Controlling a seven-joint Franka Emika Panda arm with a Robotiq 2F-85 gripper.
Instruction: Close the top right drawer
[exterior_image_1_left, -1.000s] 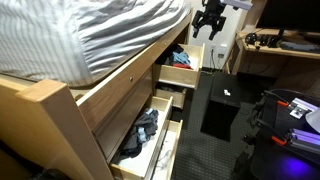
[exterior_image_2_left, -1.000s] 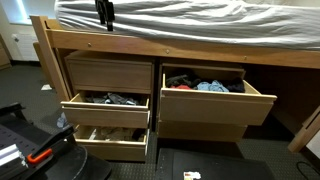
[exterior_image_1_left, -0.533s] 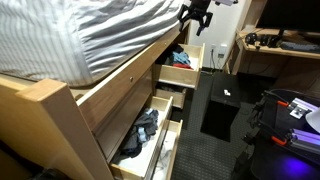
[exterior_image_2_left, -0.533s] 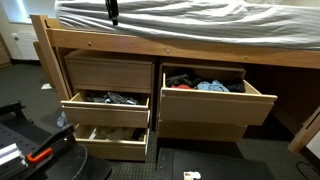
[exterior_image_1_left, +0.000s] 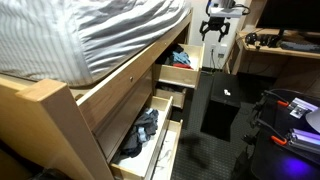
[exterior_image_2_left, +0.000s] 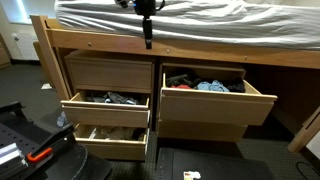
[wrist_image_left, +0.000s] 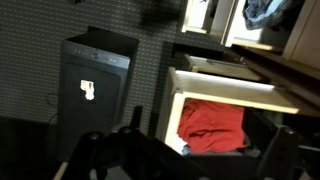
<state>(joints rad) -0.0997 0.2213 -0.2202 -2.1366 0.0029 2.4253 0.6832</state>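
Note:
The top right drawer (exterior_image_2_left: 205, 108) stands pulled out of the light-wood bed frame, with blue, dark and red clothing in it. In an exterior view it is the far drawer (exterior_image_1_left: 181, 75). In the wrist view it lies below me (wrist_image_left: 225, 92) with a red cloth inside. My gripper (exterior_image_1_left: 215, 32) hangs in the air above and just out from the drawer's front, touching nothing. In an exterior view the gripper (exterior_image_2_left: 148, 38) sits at the mattress edge, left of the drawer. Its fingers (wrist_image_left: 190, 152) are dark, blurred, spread apart and empty.
Two left-hand drawers (exterior_image_2_left: 105, 106) (exterior_image_2_left: 112, 142) also stand open with clothes; they show nearer the camera (exterior_image_1_left: 150, 135). A black computer tower (exterior_image_1_left: 222, 105) (wrist_image_left: 95, 75) stands on the dark floor facing the bed. A desk (exterior_image_1_left: 285, 45) is behind it. Striped bedding (exterior_image_1_left: 90, 35) overhangs the frame.
My gripper has swung from over the mattress edge out toward the room and a little down, now hanging in front of the open top right drawer. The drawers have not moved.

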